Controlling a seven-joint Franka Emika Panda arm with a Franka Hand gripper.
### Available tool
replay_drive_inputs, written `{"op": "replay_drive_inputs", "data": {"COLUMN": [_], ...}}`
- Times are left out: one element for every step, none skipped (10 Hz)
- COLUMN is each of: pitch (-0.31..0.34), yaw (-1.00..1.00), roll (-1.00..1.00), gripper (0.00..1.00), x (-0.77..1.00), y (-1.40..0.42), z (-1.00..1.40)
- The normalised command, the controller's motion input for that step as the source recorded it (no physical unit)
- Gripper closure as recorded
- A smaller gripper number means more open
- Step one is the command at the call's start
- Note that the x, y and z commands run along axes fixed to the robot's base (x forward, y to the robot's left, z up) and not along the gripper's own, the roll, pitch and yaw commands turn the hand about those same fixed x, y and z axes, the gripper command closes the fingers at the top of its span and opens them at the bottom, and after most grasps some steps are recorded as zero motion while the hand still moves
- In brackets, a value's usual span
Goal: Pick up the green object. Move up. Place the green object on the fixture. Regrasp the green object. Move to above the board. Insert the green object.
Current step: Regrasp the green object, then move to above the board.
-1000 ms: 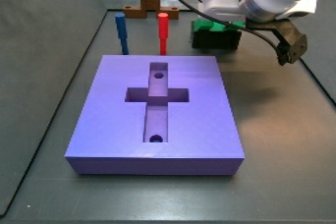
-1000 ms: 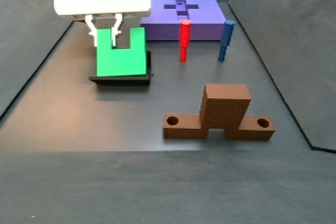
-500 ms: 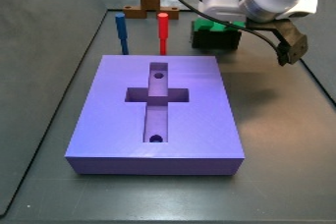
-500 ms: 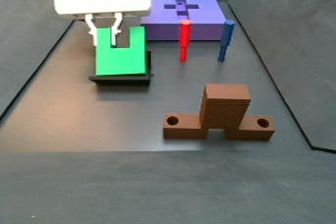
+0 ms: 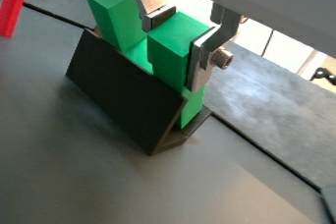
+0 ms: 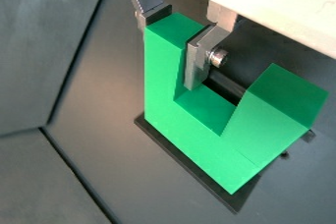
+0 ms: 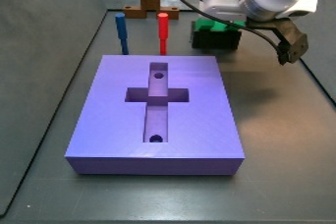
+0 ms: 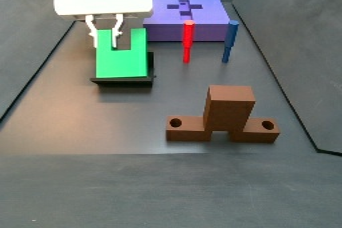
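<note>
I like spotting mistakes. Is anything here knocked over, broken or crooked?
Nothing stands out. The green object sits on the fixture, with the gripper around one of its prongs. The board lies flat, and the red peg and blue peg stand upright.

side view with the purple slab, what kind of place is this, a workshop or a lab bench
Most likely a robot lab test bench for insertion trials. The purple board has a cross-shaped cutout, red and blue pegs stand behind it, and the claw straddles a prong of the green object on a dark fixture.
</note>
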Motion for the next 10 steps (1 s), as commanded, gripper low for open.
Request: {"op": "replay_drive_inputs", "data": {"pitch": [0.0, 0.0, 0.0, 0.002, 0.006, 0.024, 0.057, 0.095, 0.105, 0.117], "yaw": [0.0, 0.0, 0.0, -0.08, -0.09, -0.05, -0.05, -0.03, 0.0, 0.01], "roll": [0.0, 0.0, 0.0, 0.01, -0.03, 0.0, 0.0, -0.01, -0.01, 0.0], "gripper": [1.0, 1.0, 1.0, 1.0, 1.0, 1.0, 1.0, 1.0, 1.0, 1.0], "x": [0.0, 0.0, 0.0, -0.01, -0.02, -0.02, -0.01, -0.01, 0.01, 0.03], "y": [0.0, 0.0, 0.0, 0.01, 0.01, 0.02, 0.01, -0.01, 0.0, -0.02], "z": [0.0, 0.0, 1.4, 1.4, 1.4, 1.4, 1.4, 1.4, 1.4, 0.76]}}
